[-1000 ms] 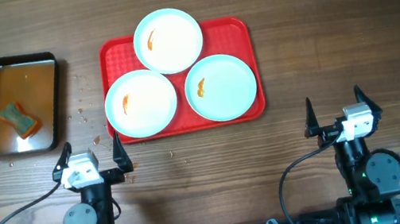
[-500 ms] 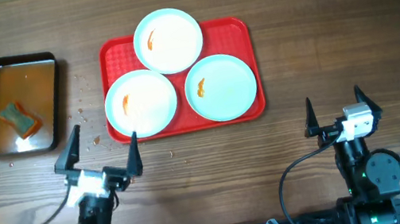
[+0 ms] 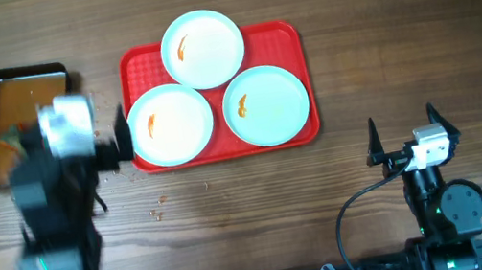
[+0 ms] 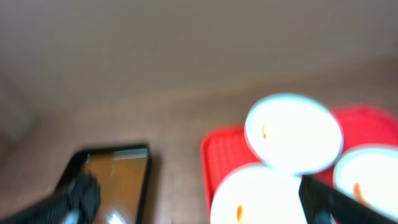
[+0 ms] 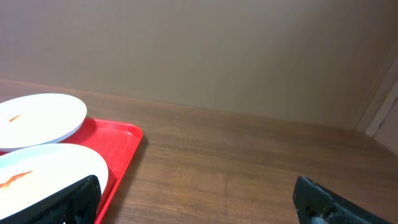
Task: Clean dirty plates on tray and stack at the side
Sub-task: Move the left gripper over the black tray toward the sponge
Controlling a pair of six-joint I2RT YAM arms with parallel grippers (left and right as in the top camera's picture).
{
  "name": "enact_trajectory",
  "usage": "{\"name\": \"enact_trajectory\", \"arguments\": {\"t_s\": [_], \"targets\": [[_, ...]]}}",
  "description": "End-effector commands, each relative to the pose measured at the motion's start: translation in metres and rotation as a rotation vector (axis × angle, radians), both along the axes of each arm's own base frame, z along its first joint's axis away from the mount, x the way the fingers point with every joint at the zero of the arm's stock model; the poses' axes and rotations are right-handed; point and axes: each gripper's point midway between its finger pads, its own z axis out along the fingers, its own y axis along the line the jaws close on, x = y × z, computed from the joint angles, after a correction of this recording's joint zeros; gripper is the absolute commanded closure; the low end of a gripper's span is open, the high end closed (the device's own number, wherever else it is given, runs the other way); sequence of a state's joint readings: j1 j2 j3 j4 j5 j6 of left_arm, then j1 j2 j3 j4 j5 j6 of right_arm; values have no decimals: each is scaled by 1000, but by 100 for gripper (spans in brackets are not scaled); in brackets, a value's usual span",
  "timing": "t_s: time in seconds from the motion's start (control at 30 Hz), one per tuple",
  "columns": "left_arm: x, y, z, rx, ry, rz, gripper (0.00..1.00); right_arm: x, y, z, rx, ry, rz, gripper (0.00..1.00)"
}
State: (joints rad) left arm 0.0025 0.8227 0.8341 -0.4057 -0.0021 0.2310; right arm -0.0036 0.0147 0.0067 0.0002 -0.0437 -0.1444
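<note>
Three pale plates lie on the red tray [image 3: 288,32]: one at the back [image 3: 202,48], one front-left [image 3: 170,125], one front-right [image 3: 266,104]. Each bears a small orange smear. My left gripper [image 3: 78,146] is blurred and raised, open, with one finger over the black tray and the other at the front-left plate's edge. In the left wrist view the gripper [image 4: 199,208] spans the black tray [image 4: 118,180] and the front-left plate [image 4: 261,196]. My right gripper [image 3: 406,133] is open and empty, right of the red tray; its wrist view [image 5: 202,196] shows two plates [image 5: 37,115] at the left.
A black tray of brownish water [image 3: 23,73] stands at the far left, partly hidden by my left arm. Small crumbs [image 3: 157,204] lie on the wooden table in front of the red tray. Cables run along the table's front edge.
My left arm has risen and swung forward from the front edge toward the gap between the black tray and the red tray. The right arm and the plates have not moved.
</note>
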Motion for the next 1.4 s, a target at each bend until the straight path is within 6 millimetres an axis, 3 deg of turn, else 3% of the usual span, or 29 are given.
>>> {"name": "enact_trajectory", "arguments": {"t_s": [0.0,0.03,0.1,0.17,0.3,0.4,0.6,0.7,0.83,0.97,1.1,1.17,1.2,1.23,1.3,1.37], "targets": [[41,-3,-3,-34,210,-20,0,0,-3,0,-13,-3,-16,0],[49,-12,-13,-78,280,-54,0,0,-3,0,-13,-3,-16,0],[64,-4,-30,-97,343,4,0,0,-3,0,-13,-3,-16,0],[80,27,-38,-193,365,224,0,0,-3,0,-13,-3,-16,0],[90,88,-34,-359,459,378,0,0,-3,0,-13,-3,-16,0],[93,142,-35,-504,474,469,0,0,-3,0,-13,-3,-16,0],[77,183,-53,-814,482,598,0,0,-3,0,-13,-3,-16,0],[74,200,-55,-810,460,656,0,0,-3,0,-13,-3,-16,0],[69,243,-79,-763,425,930,0,0,-3,0,-13,-3,-16,0],[76,251,-108,-774,466,964,0,0,-3,0,-13,-3,-16,0],[86,243,-115,-808,480,923,0,0,-3,0,-13,-3,-16,0],[86,245,-128,-767,512,949,0,0,-3,0,-13,-3,-16,0],[86,244,-138,-758,537,960,0,0,-3,0,-13,-3,-16,0],[88,242,-155,-761,580,964,13,0,-3,0,-13,-3,-16,0],[91,237,-186,-763,652,968,15,0,-3,0,-13,-3,-16,0],[91,231,-205,-762,702,968,21,0,-3,0,-13,-3,-16,0]]}}
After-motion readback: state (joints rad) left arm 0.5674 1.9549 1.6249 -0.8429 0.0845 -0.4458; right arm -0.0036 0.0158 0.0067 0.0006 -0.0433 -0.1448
